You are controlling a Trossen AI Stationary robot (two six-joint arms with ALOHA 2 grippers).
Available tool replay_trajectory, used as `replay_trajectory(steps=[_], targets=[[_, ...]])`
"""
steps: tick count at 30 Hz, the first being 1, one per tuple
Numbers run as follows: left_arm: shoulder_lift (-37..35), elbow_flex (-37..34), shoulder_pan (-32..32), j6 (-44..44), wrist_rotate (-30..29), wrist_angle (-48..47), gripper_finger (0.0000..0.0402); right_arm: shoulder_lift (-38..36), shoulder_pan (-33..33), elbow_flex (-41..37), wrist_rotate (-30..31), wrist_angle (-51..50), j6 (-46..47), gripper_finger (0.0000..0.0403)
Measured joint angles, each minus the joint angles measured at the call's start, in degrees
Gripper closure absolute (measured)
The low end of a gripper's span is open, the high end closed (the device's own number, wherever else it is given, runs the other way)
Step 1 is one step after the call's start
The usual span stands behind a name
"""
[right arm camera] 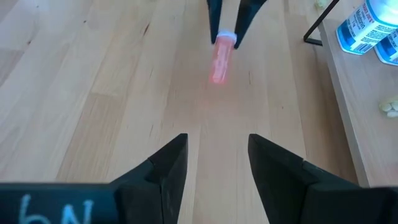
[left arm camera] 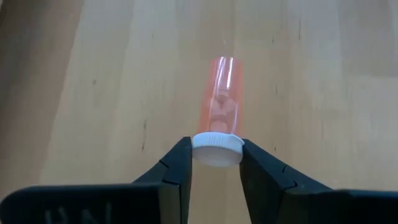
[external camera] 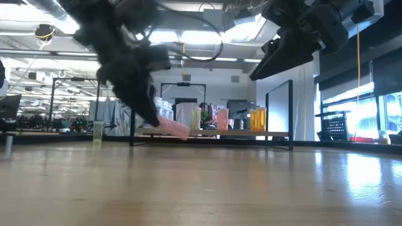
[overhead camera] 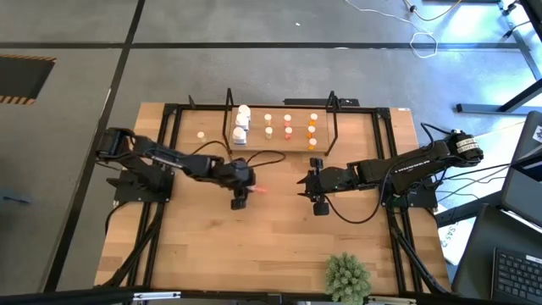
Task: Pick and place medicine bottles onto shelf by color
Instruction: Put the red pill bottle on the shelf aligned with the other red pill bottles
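You are in the pick-up step: your left end effector (left arm camera: 216,163) has its two fingers closed on the white cap of a pink bottle (left arm camera: 219,112), which points straight out ahead of the fingers with its clear pink body free. In the high view the left end effector (overhead camera: 240,199) sits over open bench (overhead camera: 279,246) in front of the shelf (overhead camera: 332,127), and the pink bottle (overhead camera: 258,190) shows just beside it, toward the middle of the bench. In the low view the bottle (external camera: 171,127) hangs tilted, base angled down; you cannot tell from that view whether the base touches the wood or has just cleared it.

Your right end effector (right arm camera: 217,163) waits with its fingers partly open and nothing between them, aimed across the bench at the pink bottle (right arm camera: 221,62). In the high view it (overhead camera: 310,188) lies near the bottle but apart from it.

On the shelf, white bottles (overhead camera: 242,123) are grouped at the left end, and smaller cream and orange ones (overhead camera: 289,127) stand in rows toward the right. One small bottle (overhead camera: 201,134) stands on the bench left of the shelf.

The next move, as it looks from here, is to bring the bottle to your right end effector and hand it over, so that it can then go to the shelf beside bottles of like colour. The grip is only on the cap, so take the handover slowly; the body could swing or slip. Mind the black end frames and the bottles already standing there as you go in.
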Motion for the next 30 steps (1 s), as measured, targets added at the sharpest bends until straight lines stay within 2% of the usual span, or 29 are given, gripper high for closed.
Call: replay_trajectory(steps=[8,18,24,30], targets=[[3.0,19.8,-0.5,0.5,-1.7,-35.2,0.0307,0.0,0.0,0.0,0.0,0.0,0.0,0.0232],[15.6,37.1,-0.6,0.6,-1.1,-61.0,0.0307,0.0,0.0,0.0,0.0,0.4,-0.1,0.0232],[23.7,48.8,-1.9,3.7,-2.4,-76.0,0.0307,0.0,0.0,0.0,0.0,0.4,0.0,0.0232],[29.8,54.0,-2.4,6.5,-2.6,-83.0,0.0307,0.0,0.0,0.0,0.0,0.4,0.0,0.0232]])
